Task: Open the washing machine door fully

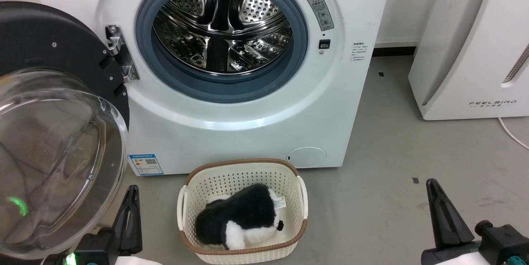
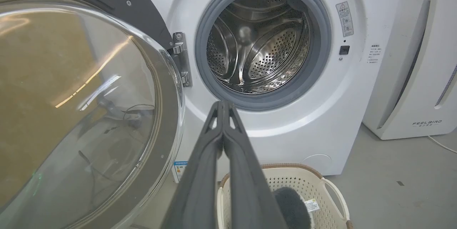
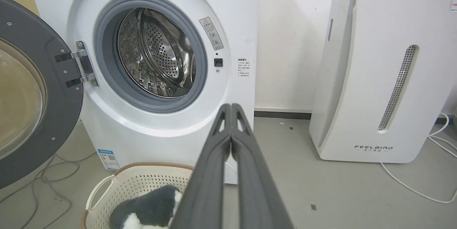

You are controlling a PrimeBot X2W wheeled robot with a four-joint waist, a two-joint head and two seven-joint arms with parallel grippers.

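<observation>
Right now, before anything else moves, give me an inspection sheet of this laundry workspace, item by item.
Surface: grey floor, a few small dark marks.
Job's things: washing machine door swung wide open on its hinge; washing machine with drum exposed, nothing seen inside.
Clutter: basket in front of the washer, holding a black-and-white plush toy.
Grippers: left gripper and right gripper both shut, holding nothing.
Cables: dark cables on the floor under the door; white cable by the appliance.
Surroundings: white appliance to the right, pale wall behind.
</observation>
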